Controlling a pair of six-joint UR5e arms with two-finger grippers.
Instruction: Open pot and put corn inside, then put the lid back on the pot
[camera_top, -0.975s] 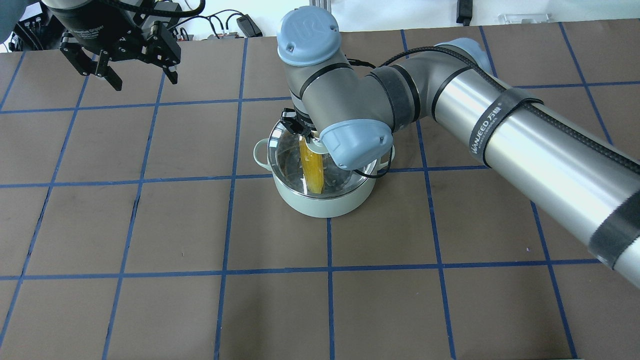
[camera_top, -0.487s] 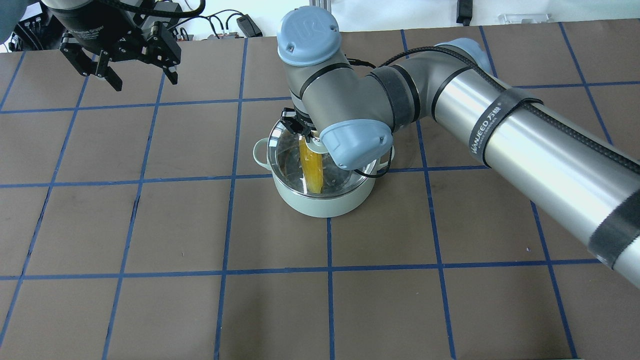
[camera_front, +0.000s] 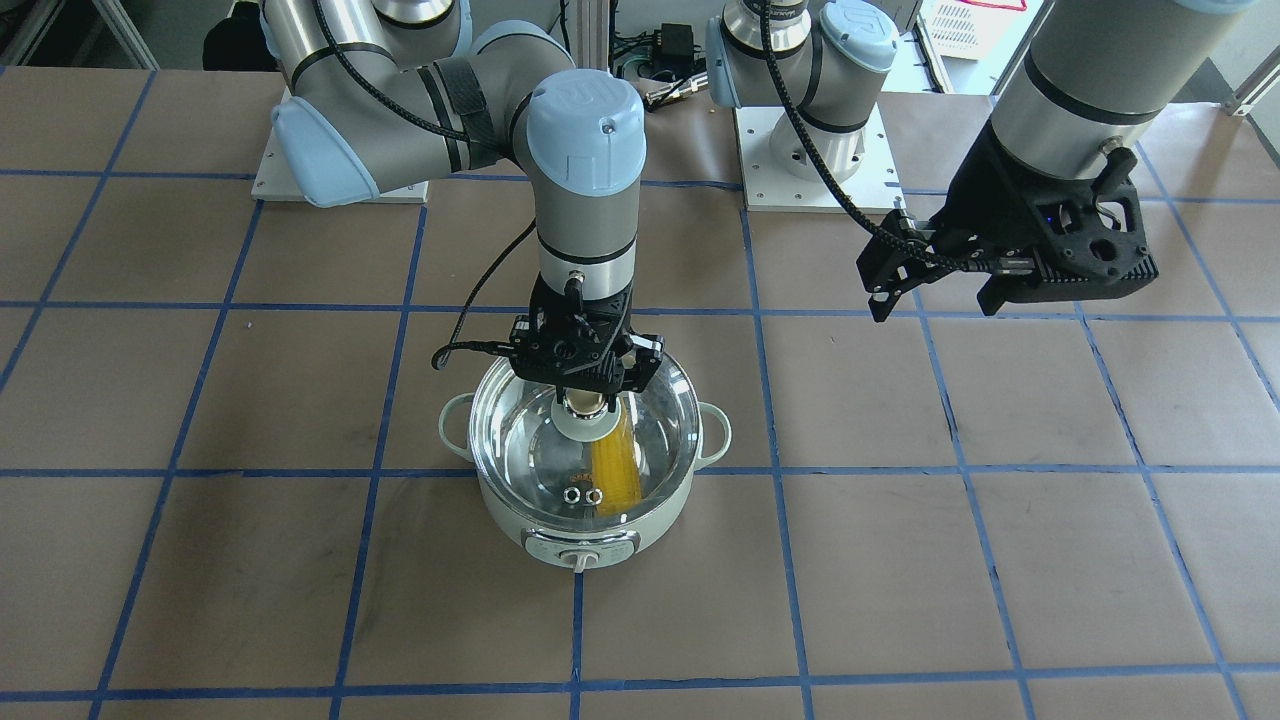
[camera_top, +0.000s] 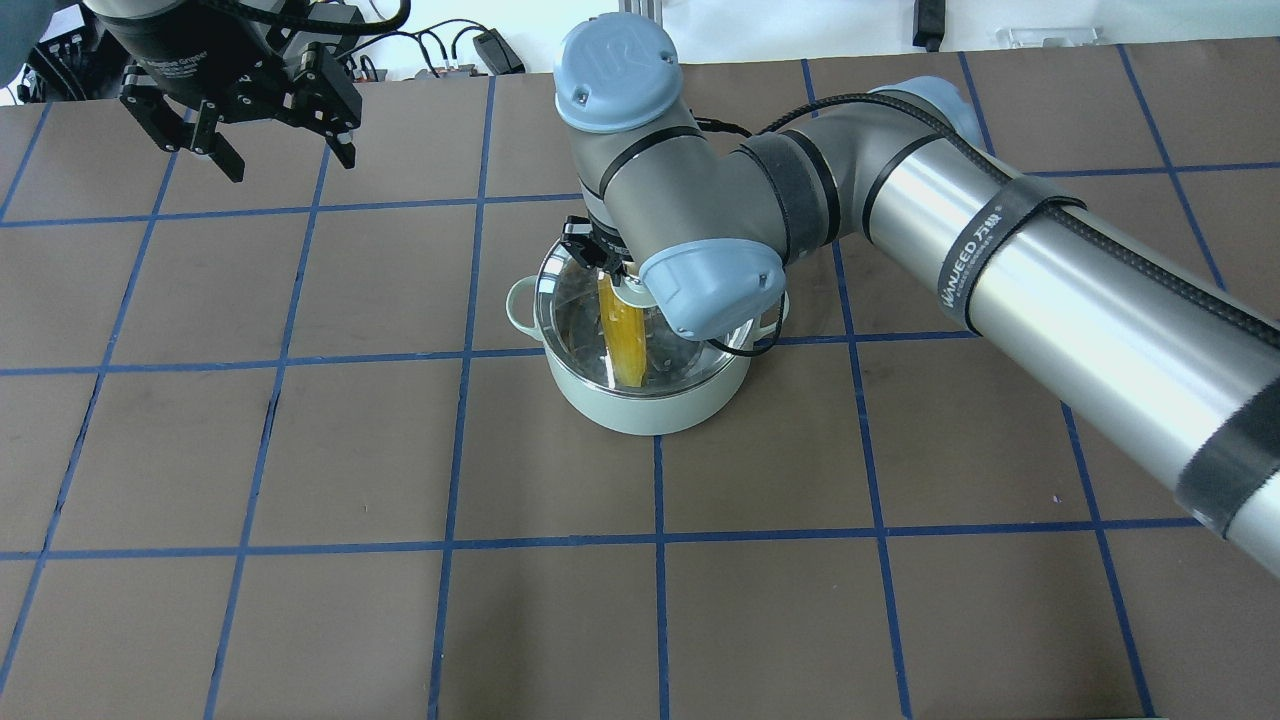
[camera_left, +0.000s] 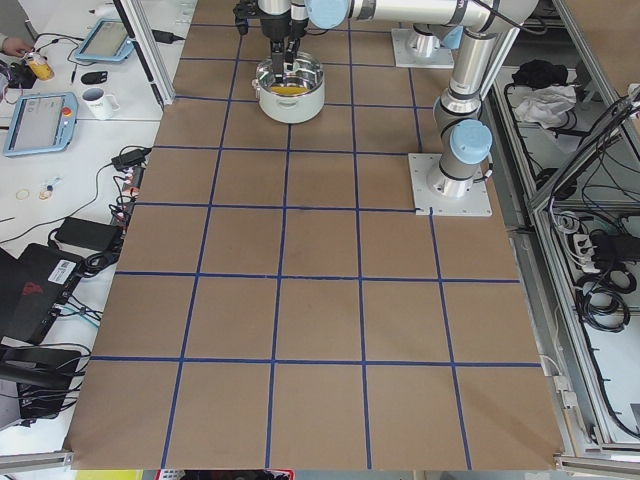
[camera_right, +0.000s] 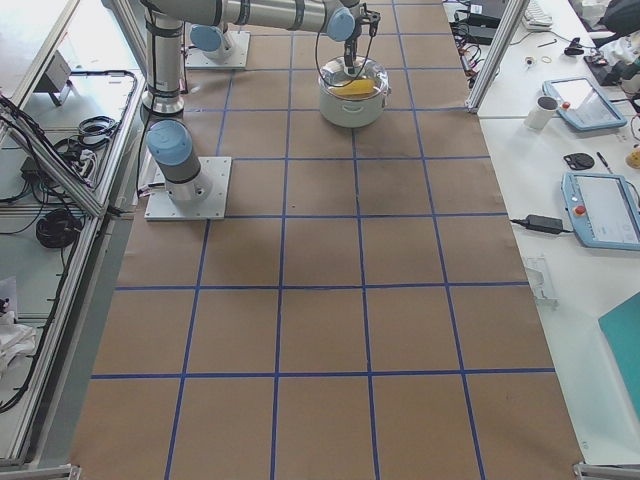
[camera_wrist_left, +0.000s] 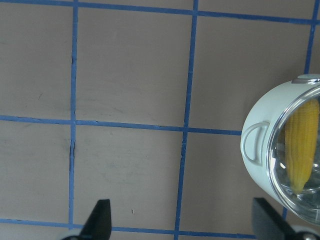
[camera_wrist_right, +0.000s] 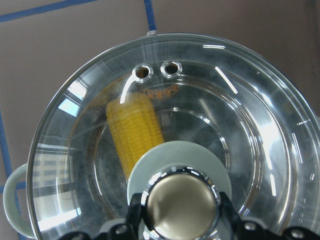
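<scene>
Your right gripper (camera_front: 586, 400) is clenched on the knob (camera_wrist_right: 180, 202) of the lid (camera_front: 530, 440), which sits on the pot (camera_front: 560, 540) at the middle of the worktop (camera_top: 300, 450), with the corn (camera_front: 615, 465) lying inside. Your left gripper (camera_top: 288, 163) hangs released, jaws wide, toward the left edge.

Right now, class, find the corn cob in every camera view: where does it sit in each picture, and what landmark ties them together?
Front-facing: corn, just below centre.
Overhead: near centre.
Exterior left: top, a yellow speck.
Exterior right: top, right of centre.
Left wrist: right edge.
Right wrist: left of centre, under the lid.
Shared landmark: the pot holding it.
</scene>
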